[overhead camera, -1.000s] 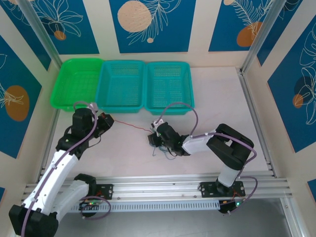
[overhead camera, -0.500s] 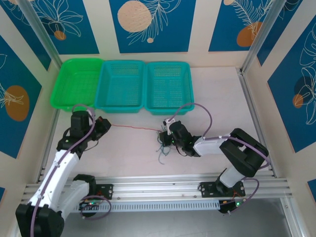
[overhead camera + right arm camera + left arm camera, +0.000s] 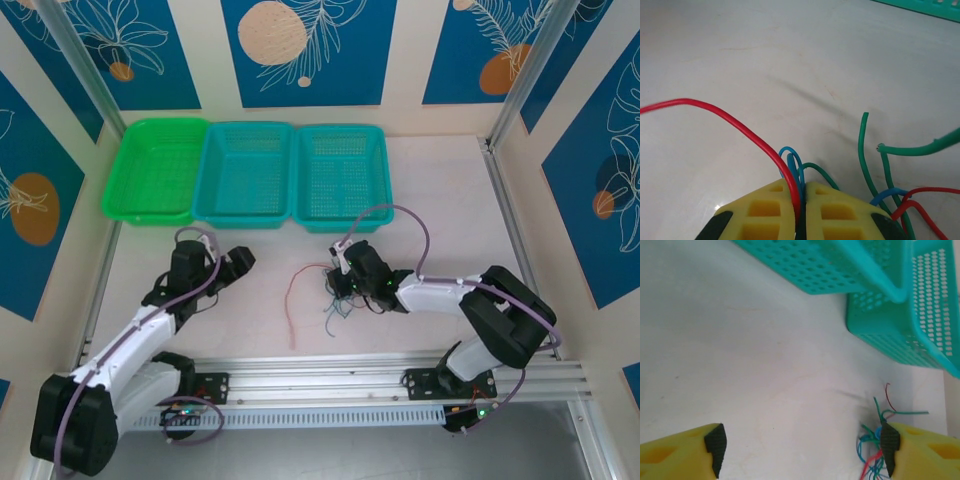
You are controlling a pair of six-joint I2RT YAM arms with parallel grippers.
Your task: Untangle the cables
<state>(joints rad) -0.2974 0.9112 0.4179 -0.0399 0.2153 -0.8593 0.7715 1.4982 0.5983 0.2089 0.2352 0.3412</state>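
Three baskets line the back of my pale desk, blue leaf-print walls around. My right jaws pinch the cables mid-desk; my left jaws gape empty.

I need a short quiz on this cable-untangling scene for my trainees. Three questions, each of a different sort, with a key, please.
1. True or false: the left end effector is holding something.
2. Multiple choice: which colours of the cables run into the closed right end effector? A) red only B) red, blue and green C) green only
3. Fill in: the row at the far side of the table has one green basket and ___ teal baskets.

Key: 1. False, it is open and empty. 2. B. 3. two.
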